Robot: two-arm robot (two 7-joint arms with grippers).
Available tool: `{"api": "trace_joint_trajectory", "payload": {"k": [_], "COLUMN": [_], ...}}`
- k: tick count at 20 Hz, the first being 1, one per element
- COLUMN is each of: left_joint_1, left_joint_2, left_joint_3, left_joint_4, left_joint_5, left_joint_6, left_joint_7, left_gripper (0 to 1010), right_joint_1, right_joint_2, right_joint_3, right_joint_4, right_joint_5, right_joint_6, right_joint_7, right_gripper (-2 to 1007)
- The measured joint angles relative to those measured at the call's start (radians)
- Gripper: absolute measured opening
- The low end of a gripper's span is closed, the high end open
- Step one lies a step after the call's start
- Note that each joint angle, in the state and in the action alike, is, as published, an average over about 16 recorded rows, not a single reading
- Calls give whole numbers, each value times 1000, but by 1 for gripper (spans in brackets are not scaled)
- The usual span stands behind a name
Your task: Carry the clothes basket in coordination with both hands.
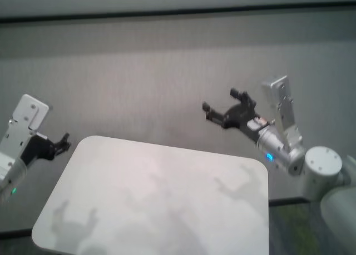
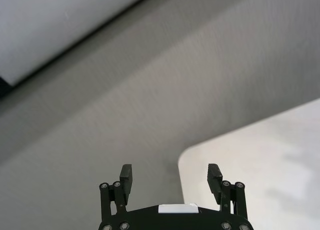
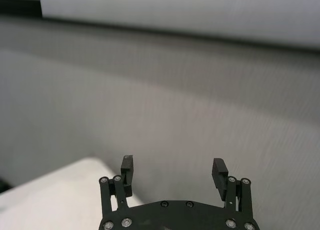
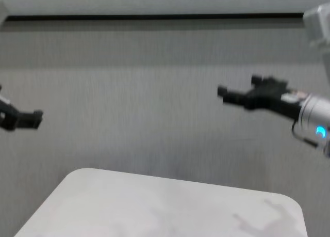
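Both hands are spread wide and empty: the left gripper (image 1: 62,141) at the head view's left edge, the right gripper (image 1: 223,106) upper right. Between them lies only the white table (image 1: 156,205) (no clothes basket anywhere in view), so neither arm is nearer.

Table (image 1: 156,199) between both tools

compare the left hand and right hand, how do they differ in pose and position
The left hand hangs off the white table's left edge, while the right hand sits higher, beyond the table's far right corner. The right hand's arm shows a blue light; the left hand's arm shows green. Both are black, open and empty.
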Motion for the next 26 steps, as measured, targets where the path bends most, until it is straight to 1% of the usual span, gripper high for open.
{"api": "trace_joint_trajectory", "payload": {"k": [4, 6, 9, 14, 26], "left_joint_1": [9, 15, 20, 22, 22], "left_joint_2": [-10, -13, -16, -18, -16], "left_joint_3": [-2, -4, -6, -8, -8], "left_joint_4": [42, 54, 67, 72, 63], "left_joint_5": [-21, -30, -41, -50, -42], "left_joint_6": [-10, -19, -32, -43, -36], "left_joint_7": [-6, -7, -10, -12, -10], "left_gripper": [1002, 1002, 1002, 1002, 1002], "right_joint_1": [-2, -4, -7, -10, -7], "right_joint_2": [-12, -17, -22, -24, -22], "right_joint_3": [-9, -11, -12, -10, -11], "right_joint_4": [56, 75, 93, 96, 91], "right_joint_5": [-2, -1, 1, 4, 3], "right_joint_6": [16, 19, 21, 20, 20], "right_joint_7": [6, 8, 10, 9, 10], "right_gripper": [1001, 1001, 1001, 1001, 1001]}}
